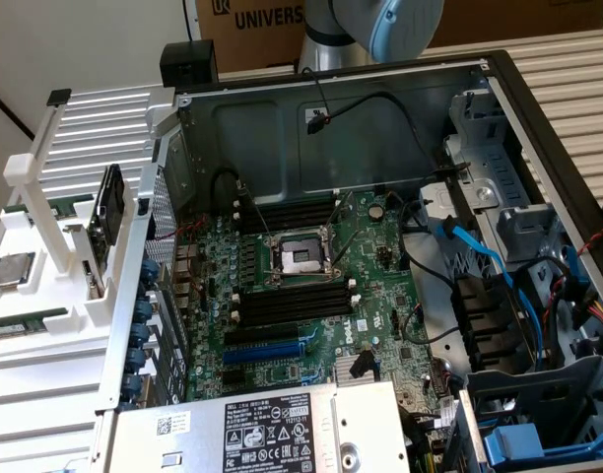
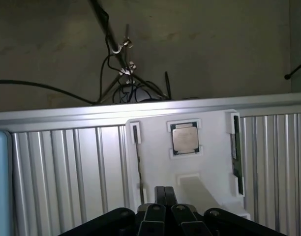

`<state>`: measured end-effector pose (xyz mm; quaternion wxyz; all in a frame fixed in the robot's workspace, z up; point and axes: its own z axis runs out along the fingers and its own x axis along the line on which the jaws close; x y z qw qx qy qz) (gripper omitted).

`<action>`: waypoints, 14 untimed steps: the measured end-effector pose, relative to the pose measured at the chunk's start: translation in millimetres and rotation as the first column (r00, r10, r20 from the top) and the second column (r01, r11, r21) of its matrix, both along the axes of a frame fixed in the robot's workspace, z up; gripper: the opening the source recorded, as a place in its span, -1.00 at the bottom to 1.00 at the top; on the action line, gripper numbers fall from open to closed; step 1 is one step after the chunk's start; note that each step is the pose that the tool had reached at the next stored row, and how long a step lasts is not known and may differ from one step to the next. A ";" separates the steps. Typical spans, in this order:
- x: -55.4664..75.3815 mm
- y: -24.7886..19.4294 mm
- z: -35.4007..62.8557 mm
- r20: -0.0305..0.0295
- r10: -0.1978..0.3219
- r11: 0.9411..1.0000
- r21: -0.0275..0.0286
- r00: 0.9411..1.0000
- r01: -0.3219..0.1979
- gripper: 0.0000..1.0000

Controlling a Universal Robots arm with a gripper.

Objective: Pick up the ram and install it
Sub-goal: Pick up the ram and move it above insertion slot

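The ram [image 2: 235, 152], a long dark-green stick, lies in a slot at one edge of the white fixture [image 2: 209, 172], beside the square silver processor [image 2: 185, 137]. My gripper [image 2: 163, 209] hangs above the near side of that fixture, shut and empty. In the exterior view the fixture [image 1: 65, 296] stands at the left of the open computer case, with a green stick [image 1: 60, 205] behind the processor [image 1: 11, 268] and another green stick [image 1: 26, 323] in front of it. Long black memory slots [image 1: 292, 301] lie on the motherboard.
A dark card [image 1: 109, 222] stands upright in the fixture near the case wall. Cables, blue and black, [image 1: 479, 256] crowd the exterior view's right of the case. The power supply [image 1: 272, 429] sits at the front. The arm's body [image 1: 380, 25] hangs over the back wall.
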<state>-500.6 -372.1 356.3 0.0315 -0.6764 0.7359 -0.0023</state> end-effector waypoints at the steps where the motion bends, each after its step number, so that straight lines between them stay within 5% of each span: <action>1: 1.5 -0.3 -5.5 0.000 0.000 1.000 0.000 1.000 0.000 -0.79; 5: 2.7 -0.6 -12.4 -0.005 0.000 1.000 0.000 1.000 0.000 -0.79; 9: 3.4 -0.7 -17.9 -0.033 0.000 1.000 0.000 0.999 0.000 -0.79; 14: 7.7 -2.1 -26.7 -0.037 0.000 1.000 0.000 0.999 0.000 -0.79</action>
